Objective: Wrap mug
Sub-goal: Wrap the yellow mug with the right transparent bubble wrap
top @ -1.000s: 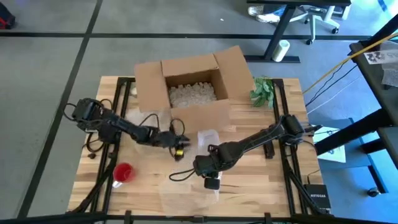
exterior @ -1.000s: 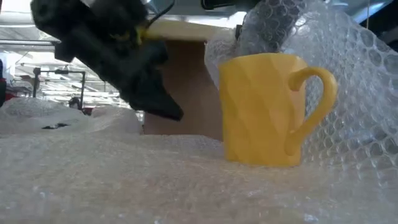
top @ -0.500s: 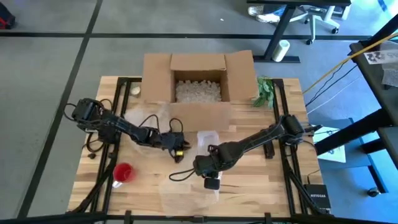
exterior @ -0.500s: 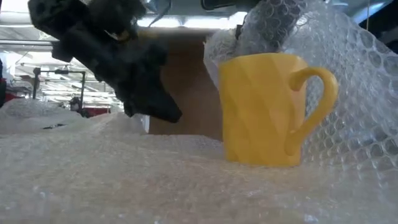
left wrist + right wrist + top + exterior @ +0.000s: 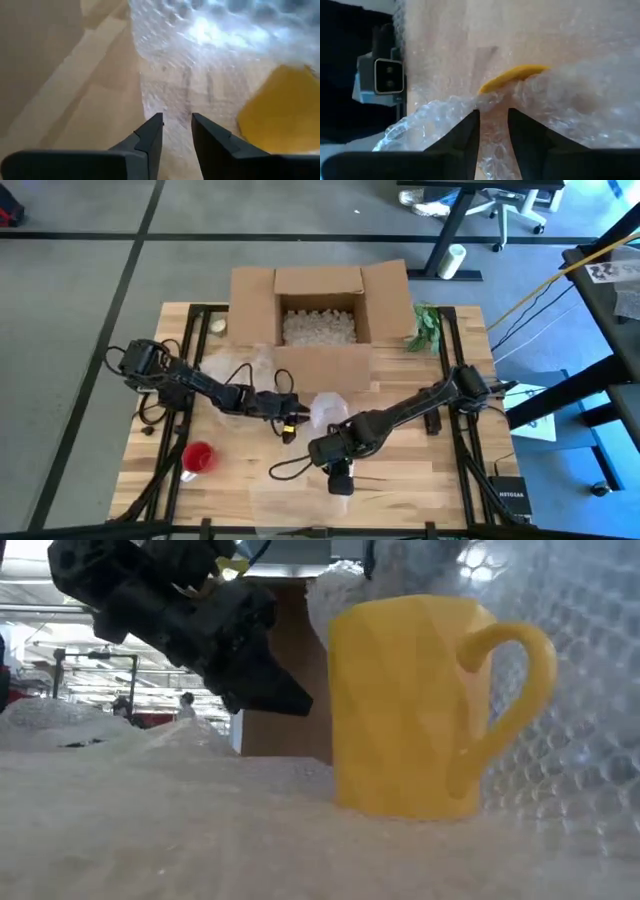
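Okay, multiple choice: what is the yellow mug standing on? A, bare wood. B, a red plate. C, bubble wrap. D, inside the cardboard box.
C: in the low view the yellow mug stands upright on the bubble wrap, which also rises behind its handle.

1. We find legible text on one item in these views.
2. A small dark plate (image 5: 511,495) at the table's right front corner bears light lettering; it reads "NETGEAR".
3. The box (image 5: 318,310) and mug (image 5: 410,705) show no print.
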Robot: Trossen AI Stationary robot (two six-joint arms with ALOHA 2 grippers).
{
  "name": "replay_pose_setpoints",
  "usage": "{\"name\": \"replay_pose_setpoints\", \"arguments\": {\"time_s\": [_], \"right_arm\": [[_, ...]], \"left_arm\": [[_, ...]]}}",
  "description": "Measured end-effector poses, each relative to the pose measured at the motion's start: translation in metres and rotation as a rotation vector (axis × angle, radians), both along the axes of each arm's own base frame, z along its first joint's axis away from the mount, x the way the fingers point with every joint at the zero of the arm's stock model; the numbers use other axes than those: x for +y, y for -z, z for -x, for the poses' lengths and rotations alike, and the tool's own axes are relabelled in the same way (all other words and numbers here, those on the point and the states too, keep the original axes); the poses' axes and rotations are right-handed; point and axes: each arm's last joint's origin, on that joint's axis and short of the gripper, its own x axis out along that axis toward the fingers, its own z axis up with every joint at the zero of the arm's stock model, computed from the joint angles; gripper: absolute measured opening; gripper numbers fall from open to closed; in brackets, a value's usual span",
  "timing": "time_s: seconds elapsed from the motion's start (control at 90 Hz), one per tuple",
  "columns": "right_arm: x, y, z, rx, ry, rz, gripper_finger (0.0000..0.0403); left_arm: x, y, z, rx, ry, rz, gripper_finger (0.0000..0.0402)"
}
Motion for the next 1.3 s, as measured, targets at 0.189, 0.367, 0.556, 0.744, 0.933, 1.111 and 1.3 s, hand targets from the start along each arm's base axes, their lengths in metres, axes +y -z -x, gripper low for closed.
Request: {"name": "replay_pose_setpoints", "arguments": {"time_s": [0.189,0.367,0.556,0.744,0.933,1.111,1.3], "right_arm": [[0.000,0.002,0.002,0.015,0.001,0.034,0.0088],[0.000,0.002,0.002,0.018,0.001,0.036,0.0088],[0.000,0.003,0.002,0.013,-0.013,0.042,0.0088],[-0.001,0.004,0.004,0.023,0.000,0.078,0.0088],[-0.002,0.004,0.005,0.054,0.032,0.077,0.0088],[-0.003,-0.010,0.005,0.058,0.066,0.091,0.0088],[0.002,-0.028,0.006,0.041,0.063,0.086,0.0049]], "left_arm": [[0.001,-0.009,-0.004,-0.096,0.066,-0.014,0.0086],[-0.002,-0.017,-0.007,-0.170,0.135,-0.006,0.0086],[-0.009,-0.029,-0.011,-0.263,0.276,0.045,0.0086],[-0.027,-0.037,-0.014,-0.270,0.389,0.068,0.0086],[-0.040,-0.038,-0.015,-0.218,0.428,0.073,0.0086],[-0.047,-0.040,-0.014,-0.218,0.442,0.074,0.0086],[-0.049,-0.040,-0.014,-0.218,0.432,0.069,0.0086]]}}
